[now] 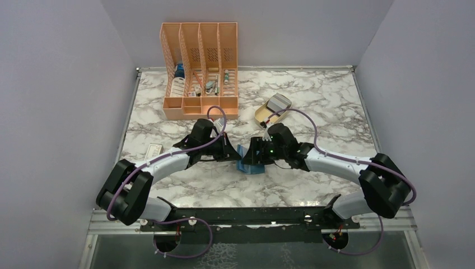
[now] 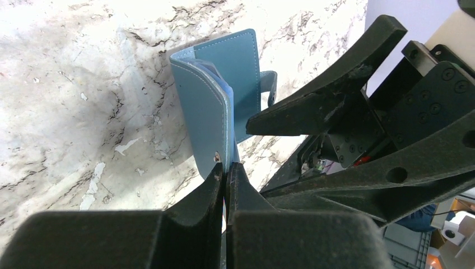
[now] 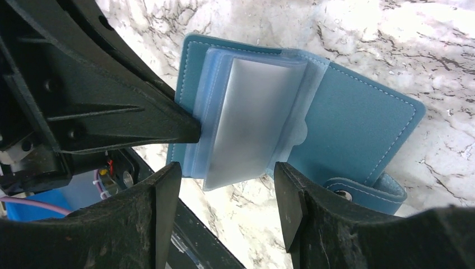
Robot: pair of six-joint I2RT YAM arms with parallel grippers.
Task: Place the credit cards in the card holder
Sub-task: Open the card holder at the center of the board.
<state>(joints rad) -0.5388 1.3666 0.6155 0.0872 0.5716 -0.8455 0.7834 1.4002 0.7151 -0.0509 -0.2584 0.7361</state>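
Near the middle of the white marble table (image 1: 313, 95), we see the left gripper (image 2: 226, 178) pinched shut on the edge of one cover of the small teal-blue folding card holder (image 2: 210, 106), just beside its pale stud, so this cover stands up. Between the arms the holder is open like a book, its long axis pointing toward the right gripper (image 3: 227, 176), whose fingers are spread and hold nothing. Between them a thin grey plastic card (image 3: 252, 123) sits in a clear sleeve, lengthwise, its near end seemingly sticking out. We judge it could slide out if the thin pinch slips, or if a finger catches the soft sleeve.
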